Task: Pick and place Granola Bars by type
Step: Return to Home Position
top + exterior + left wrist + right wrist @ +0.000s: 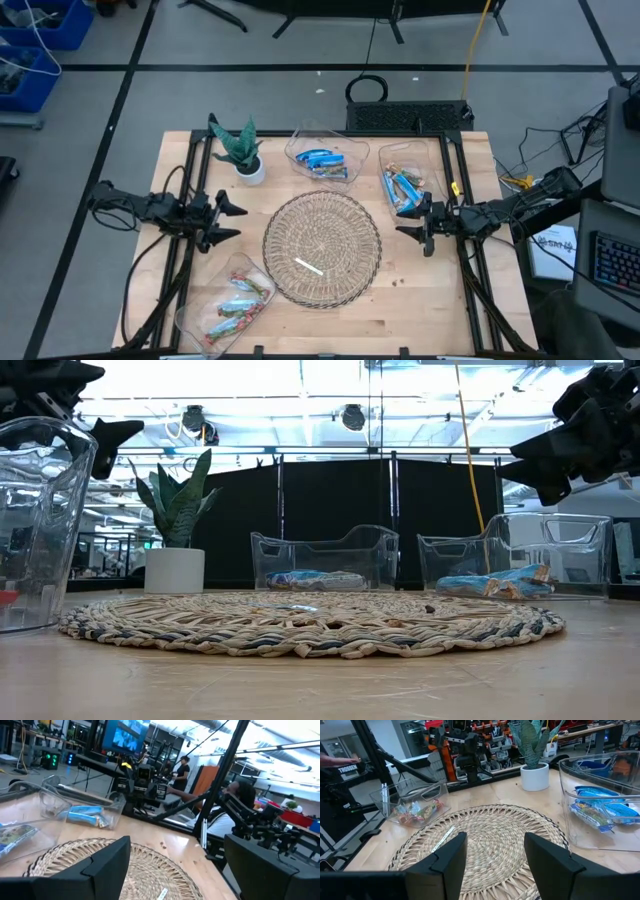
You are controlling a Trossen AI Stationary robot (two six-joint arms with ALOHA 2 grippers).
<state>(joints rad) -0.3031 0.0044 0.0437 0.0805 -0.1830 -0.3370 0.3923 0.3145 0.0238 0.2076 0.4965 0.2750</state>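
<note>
Wooden worktop (420,300) carries the granola bars (322,159) in three clear bins: blue ones in the far bin (296,148) and the right bin (428,156), reddish-green ones in the near-left bin (190,316). Between the bins lies a round woven mat (340,230) bearing a thin white stick (308,266). Either side of the mat hover the left tool (236,222) and the right tool (404,220), the left wide, the right part open, both empty.

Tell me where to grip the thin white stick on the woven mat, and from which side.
I'd grip the white stick at its middle, from straight above, fingers across its narrow width: it lies flat and slanted on the woven mat.
</note>
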